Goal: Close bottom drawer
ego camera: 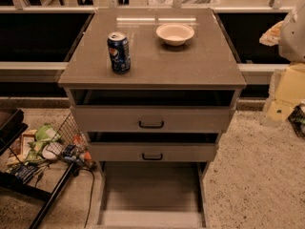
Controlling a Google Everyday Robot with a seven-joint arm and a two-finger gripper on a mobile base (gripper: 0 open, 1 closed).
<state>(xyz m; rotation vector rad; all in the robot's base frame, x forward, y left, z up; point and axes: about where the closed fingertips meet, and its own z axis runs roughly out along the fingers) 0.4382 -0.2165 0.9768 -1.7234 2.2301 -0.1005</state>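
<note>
The bottom drawer (151,191) is pulled far out towards me. Its long flat tray is empty, and its low front panel (152,219) lies at the lower frame edge; its handle does not show. Above it, the middle drawer (152,152) and the top drawer (151,119) each stand slightly open, both with black handles. My open right gripper is partly in view. It is the pale rounded shape (293,30) at the right edge, well away from the drawers.
A blue soda can (118,52) and a white bowl (175,34) stand on the cabinet top (200,66). A wire basket of snack packets (52,144) and a black frame (45,197) are on the floor left. My open right gripper shows at the right edge.
</note>
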